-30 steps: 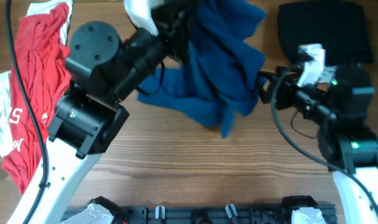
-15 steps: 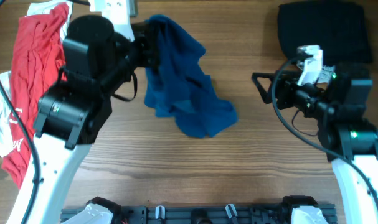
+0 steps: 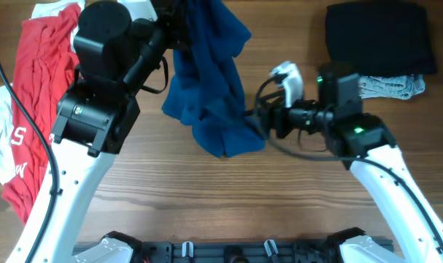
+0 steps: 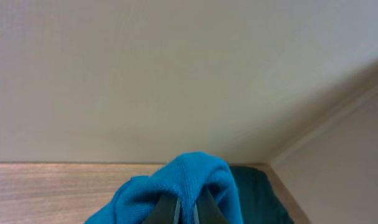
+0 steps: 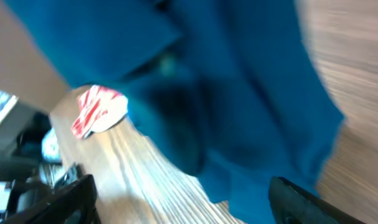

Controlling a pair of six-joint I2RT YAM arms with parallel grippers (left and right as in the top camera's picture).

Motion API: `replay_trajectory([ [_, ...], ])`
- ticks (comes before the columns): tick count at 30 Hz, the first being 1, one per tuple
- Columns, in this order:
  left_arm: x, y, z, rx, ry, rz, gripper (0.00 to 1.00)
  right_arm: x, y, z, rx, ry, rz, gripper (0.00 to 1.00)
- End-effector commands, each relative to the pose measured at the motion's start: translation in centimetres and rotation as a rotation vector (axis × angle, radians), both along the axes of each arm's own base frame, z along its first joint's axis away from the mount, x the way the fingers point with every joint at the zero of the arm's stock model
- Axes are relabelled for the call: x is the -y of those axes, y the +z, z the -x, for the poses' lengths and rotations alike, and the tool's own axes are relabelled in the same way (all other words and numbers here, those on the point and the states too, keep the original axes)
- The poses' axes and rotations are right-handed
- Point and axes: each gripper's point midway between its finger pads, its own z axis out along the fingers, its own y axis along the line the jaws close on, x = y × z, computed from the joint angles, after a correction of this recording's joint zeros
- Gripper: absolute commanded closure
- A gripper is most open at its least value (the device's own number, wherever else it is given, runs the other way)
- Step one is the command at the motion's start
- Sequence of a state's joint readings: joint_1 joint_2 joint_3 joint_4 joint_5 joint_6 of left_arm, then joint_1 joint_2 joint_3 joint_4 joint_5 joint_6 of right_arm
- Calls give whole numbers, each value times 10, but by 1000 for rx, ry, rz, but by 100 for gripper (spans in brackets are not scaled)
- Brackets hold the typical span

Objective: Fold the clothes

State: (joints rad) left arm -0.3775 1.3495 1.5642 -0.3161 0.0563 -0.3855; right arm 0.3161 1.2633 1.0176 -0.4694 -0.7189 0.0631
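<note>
The dark-blue T-shirt (image 3: 210,80) hangs bunched from my left gripper (image 3: 176,20) near the table's far edge, its lower end clear of the wood. In the left wrist view the left gripper (image 4: 187,214) is shut on a fold of the blue shirt (image 4: 195,180). My right gripper (image 3: 252,124) stands open right beside the shirt's lower right edge. The right wrist view is blurred: blue cloth (image 5: 238,93) fills it, and the right gripper (image 5: 182,205) has wide-apart fingertips (image 5: 301,199) with the shirt's edge between them, not gripped.
A red garment (image 3: 39,80) and a white one (image 3: 1,139) lie at the far left. A folded black garment (image 3: 378,36) sits at the back right, with a grey patterned piece (image 3: 393,86) in front of it. A black rail (image 3: 228,252) runs along the front edge.
The right arm has swung left across the table to the shirt's lower edge, its jaws wider. The left arm has lowered the shirt slightly toward the far edge.
</note>
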Motion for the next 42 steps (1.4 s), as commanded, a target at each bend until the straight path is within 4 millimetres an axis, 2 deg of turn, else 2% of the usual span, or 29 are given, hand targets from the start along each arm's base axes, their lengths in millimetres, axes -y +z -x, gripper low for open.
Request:
replay_trajectory([
  [1,-6,26,7,51,18,73,96,-20,-2,-7,95,46,48,7],
  [7,-11,42,20,88,17,87,96,-66,-18,-17,137,134,10,7],
  [11,-15,50,28,109,18,95,96,-101,-32,-14,150,204,-22,9],
  [15,-17,54,33,115,17,97,96,-114,-52,-29,129,132,-3,17],
  [17,-18,53,35,109,18,94,96,-110,-57,-40,126,74,16,32],
  [18,-18,51,35,105,20,86,96,-105,-59,-47,124,28,32,44],
  [20,-24,47,35,88,49,73,96,-95,-54,-57,119,-41,32,76],
  [22,-35,40,34,62,99,59,96,-87,-38,-61,144,-64,13,88],
  [24,-47,34,33,35,141,45,96,-76,-16,-62,169,-95,-17,95],
  [28,-67,24,33,-4,193,28,96,-50,35,-53,253,-139,-63,96],
  [31,-89,21,31,-19,250,22,96,-18,72,-43,318,-222,-69,96],
  [33,-109,23,30,-14,302,24,96,15,97,-37,372,-321,-58,96],
  [36,-127,29,33,2,350,30,96,49,130,-24,461,-399,-66,96],
  [38,-136,38,43,27,370,37,96,72,158,-7,527,-449,-88,96],
  [39,-137,49,56,59,367,47,96,84,180,8,584,-470,-97,96],
  [42,-139,76,92,142,349,73,96,98,214,40,678,-482,-101,96],
])
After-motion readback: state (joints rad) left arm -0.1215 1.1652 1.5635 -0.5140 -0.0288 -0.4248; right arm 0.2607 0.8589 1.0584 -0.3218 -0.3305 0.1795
